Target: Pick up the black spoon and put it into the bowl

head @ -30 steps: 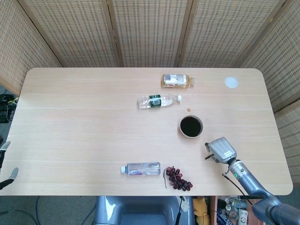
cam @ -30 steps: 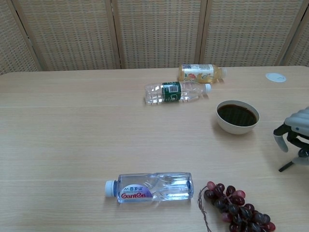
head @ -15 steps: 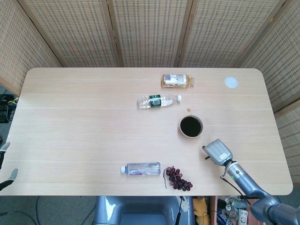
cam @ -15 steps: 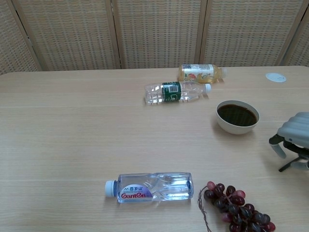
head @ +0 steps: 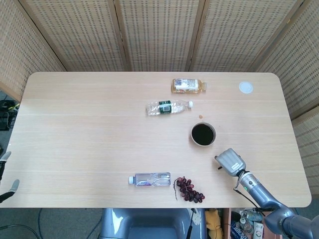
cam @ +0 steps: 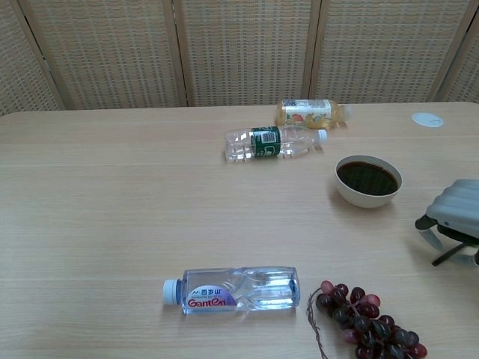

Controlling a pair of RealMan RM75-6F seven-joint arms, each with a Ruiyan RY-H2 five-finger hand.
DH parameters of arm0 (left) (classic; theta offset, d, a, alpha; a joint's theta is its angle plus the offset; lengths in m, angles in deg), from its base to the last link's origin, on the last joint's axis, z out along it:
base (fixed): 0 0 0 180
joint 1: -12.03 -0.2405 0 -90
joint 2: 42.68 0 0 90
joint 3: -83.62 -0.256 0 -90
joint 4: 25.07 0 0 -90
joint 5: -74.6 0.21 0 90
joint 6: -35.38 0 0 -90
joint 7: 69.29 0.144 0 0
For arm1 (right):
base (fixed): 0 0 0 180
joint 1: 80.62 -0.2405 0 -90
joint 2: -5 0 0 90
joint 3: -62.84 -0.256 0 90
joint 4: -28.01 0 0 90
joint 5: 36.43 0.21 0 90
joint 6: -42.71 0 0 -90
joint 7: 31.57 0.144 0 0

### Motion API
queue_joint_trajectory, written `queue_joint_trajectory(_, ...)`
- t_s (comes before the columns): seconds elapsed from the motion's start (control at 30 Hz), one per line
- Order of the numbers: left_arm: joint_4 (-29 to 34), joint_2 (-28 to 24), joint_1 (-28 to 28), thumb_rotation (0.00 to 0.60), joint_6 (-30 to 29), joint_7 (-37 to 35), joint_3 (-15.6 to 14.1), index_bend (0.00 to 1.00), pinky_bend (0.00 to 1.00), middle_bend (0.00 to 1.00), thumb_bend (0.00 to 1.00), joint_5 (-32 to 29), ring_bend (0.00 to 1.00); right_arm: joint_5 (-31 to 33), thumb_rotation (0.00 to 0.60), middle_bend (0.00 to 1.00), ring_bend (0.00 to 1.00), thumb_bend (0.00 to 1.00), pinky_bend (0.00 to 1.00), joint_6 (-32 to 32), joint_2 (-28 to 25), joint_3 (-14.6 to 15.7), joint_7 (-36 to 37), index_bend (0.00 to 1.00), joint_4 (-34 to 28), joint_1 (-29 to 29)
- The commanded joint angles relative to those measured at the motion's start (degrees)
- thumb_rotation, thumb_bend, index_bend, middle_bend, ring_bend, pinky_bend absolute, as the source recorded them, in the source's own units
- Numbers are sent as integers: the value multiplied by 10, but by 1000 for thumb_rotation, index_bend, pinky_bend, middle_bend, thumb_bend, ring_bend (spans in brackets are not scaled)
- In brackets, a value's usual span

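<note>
The white bowl [head: 203, 134] [cam: 367, 194] with a dark inside stands right of the table's middle. The black spoon [cam: 443, 257] lies on the table near the right edge; only its thin handle end pokes out from under my right hand. My right hand [head: 230, 161] [cam: 456, 213] hovers low over the spoon, back up, with the thumb and fingers pointing down on either side of it and still apart. It sits just in front and to the right of the bowl. Only fingertips of my left hand [head: 7, 186] show, apart and holding nothing, off the table's left front corner.
A clear water bottle [cam: 233, 289] lies near the front edge beside a bunch of dark grapes [cam: 364, 318]. A green-label bottle [cam: 272, 142] and a yellow drink bottle [cam: 310, 113] lie behind the bowl. A white disc [cam: 427, 119] sits at the far right.
My right hand has sunk lower and shifted slightly left over the spoon. The spoon handle stays where it was. The left hand has barely moved.
</note>
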Motion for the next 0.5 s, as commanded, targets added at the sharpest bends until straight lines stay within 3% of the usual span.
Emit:
queue_joint_trajectory(0.03,0,0,0,600,1,0,0,0,0,0,361,0,0,0,600,913,936,457,1000,3,1,0,0,574,3,0)
queue_joint_trajectory(0.5,-1,0,-1,600,1,-2,0,0,0,0,361,-1,0,3,600,913,937,457,1000,13,9,-2,-4,574,8,0)
